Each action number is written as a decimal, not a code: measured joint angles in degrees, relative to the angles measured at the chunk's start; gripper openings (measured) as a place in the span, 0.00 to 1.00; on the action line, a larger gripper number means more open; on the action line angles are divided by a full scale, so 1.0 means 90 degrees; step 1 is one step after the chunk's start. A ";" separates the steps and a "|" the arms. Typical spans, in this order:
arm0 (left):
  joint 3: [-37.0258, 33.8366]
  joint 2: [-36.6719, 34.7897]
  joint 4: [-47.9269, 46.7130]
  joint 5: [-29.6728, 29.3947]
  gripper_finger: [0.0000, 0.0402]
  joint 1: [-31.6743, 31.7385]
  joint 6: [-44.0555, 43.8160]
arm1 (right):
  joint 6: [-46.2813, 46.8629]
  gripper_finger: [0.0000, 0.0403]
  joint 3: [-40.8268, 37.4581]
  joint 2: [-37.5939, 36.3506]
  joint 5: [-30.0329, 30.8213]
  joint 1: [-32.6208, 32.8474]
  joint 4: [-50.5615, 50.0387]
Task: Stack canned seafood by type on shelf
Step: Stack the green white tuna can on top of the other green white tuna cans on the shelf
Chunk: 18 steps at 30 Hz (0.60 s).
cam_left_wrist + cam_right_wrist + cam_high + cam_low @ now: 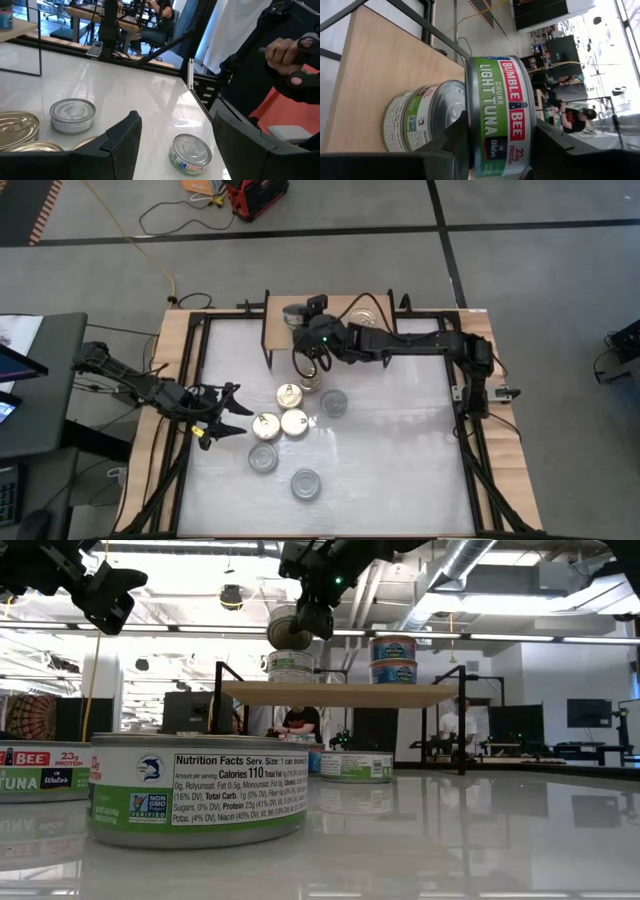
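The shelf (385, 313) stands at the table's far edge. At its left end stands a silver-lidded tin (420, 117). My right gripper (308, 328) is shut on a green-labelled tuna tin (500, 100), just above that tin. Two stacked tins (393, 658) stand farther right on the shelf. Several more tins sit on the table, gold-lidded (290, 393) and silver-lidded (333, 402). My left gripper (225, 412) hovers open at the table's left side and holds nothing. My right gripper pinches the tuna tin between its two fingers, one finger (457, 132) on one flat end and the other on the opposite flat end (534, 125). The fingers come nearly level from the table's right. The tin is lifted clear, slightly tilted, just over the shelf tin (291, 666).
Loose tins cluster at mid table, with two silver-lidded ones (263, 458) (306, 483) toward the near edge. A large tin (195, 788) stands right before the low camera. A person's hand (290, 55) shows beyond the table's edge. Bare tabletop (400, 450) lies at the right.
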 joint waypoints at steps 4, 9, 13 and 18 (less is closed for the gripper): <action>0.0000 0.0000 0.0003 -0.0001 0.58 0.0000 0.0033 | 0.0162 0.43 0.0000 0.0002 -0.0056 -0.0043 -0.0083; 0.0000 0.0000 0.0000 -0.0004 0.58 0.0000 0.0088 | 0.0507 0.48 0.0000 0.0002 -0.0171 -0.0041 -0.0276; 0.0000 0.0000 0.0000 0.0008 0.58 0.0000 0.0041 | 0.0777 0.55 0.0000 0.0002 -0.0420 -0.0041 -0.0677; 0.0000 0.0000 -0.0002 0.0010 0.58 0.0000 0.0079 | 0.1022 0.60 0.0000 0.0002 -0.0422 -0.0041 -0.0736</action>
